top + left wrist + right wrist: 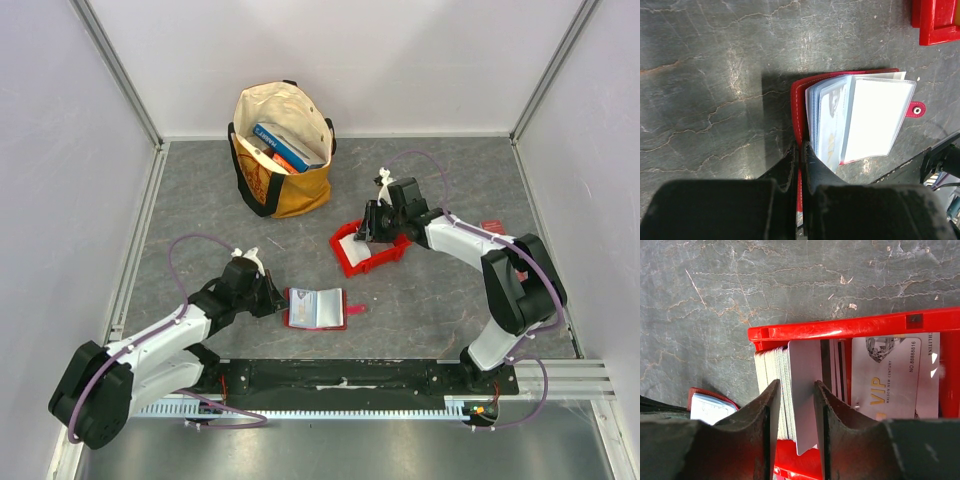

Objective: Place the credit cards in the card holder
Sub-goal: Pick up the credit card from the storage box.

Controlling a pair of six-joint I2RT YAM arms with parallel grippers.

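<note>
Between the right arm's jaws, which stand partway open, a white plastic credit card (802,390) stands on edge, one black finger (767,410) on each side of it; whether they press it I cannot tell. Just left of that card a packed row of more white credit cards (767,365) stands on edge too, and to its right a pale card printed "VIP" in gold (885,375) lies flat. All of these sit inside a bright red plastic bin (840,327), which rests a little right of the middle of the grey stone-patterned counter (420,300). The left arm's jaws are closed tight on the edge of the dark red, leather-like bifold card holder (799,107), its fingers (815,165) pinching the cover. That card holder lies open and flat on the counter close to the near edge, left of centre, only a small gap from the bin, with its clear plastic sleeves (875,117) fanned upward and its little red snap tab (916,109) pointing away from the jaws. Toward the far edge, left of centre, stands a cream and mustard cloth tote bag (283,190) with blue books (285,140) inside.
</note>
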